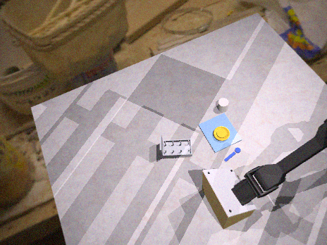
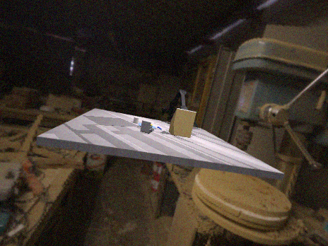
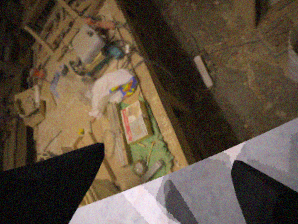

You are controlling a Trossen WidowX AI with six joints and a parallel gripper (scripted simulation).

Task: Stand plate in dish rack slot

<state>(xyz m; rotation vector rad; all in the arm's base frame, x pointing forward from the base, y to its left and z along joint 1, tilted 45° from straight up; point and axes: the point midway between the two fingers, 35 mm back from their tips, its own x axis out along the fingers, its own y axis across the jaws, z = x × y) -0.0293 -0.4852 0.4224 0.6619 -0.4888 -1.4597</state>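
Observation:
The yellow plate (image 1: 221,134) lies flat on a light blue mat (image 1: 208,127) in the top view. The grey dish rack (image 1: 177,147) (image 2: 145,126) stands to the left of the mat, with short rails or pegs in two rows and nothing between them. My gripper (image 1: 240,194) (image 3: 167,158) is open and empty. It is out of the top view, past the right edge, away from the plate and the rack. The wrist view shows its two dark fingers wide apart, and neither the plate nor the rack.
A tall box (image 1: 234,197) (image 2: 184,121) with a white top and tan sides stands near the arm, in front of the mat. A blue spoon-like piece (image 1: 232,154) lies between the box and the mat. A white cylinder (image 1: 223,104) (image 2: 136,120) stands behind the mat.

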